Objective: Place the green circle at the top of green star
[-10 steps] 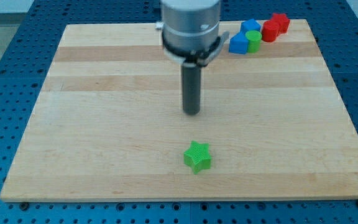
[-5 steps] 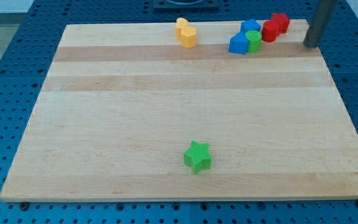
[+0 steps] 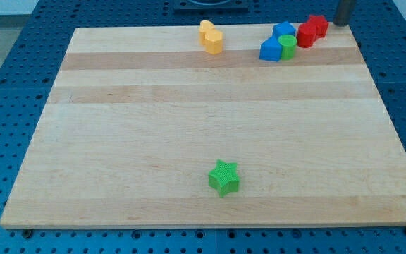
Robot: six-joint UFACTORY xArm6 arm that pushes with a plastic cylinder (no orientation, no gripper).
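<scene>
- Tip [image 3: 343, 22] at tabletop [image 3: 189, 120] top right corner, just right of red blocks [image 3: 312, 29].
- Green circle [image 3: 287, 46] among blue blocks [image 3: 275, 42].
- Green star [image 3: 224, 177] near bottom edge.
- No jaws; state impossible to tell.

My tip [image 3: 343, 23] shows at the view's top right corner, just inside the far edge of the surface [image 3: 189, 120], to the right of the red blocks and apart from them. The green circle [image 3: 287, 46] stands near the top right, touching a blue block [image 3: 271, 50] on its left, with a second blue block [image 3: 283, 30] just behind. Two red blocks [image 3: 312, 30] (shapes not clear) sit just right of the circle, packed together. Two yellow blocks lie at the top edge, left of this cluster and apart from it. The green star [image 3: 223, 177] rests alone near the view's bottom centre, well apart from everything else.
</scene>
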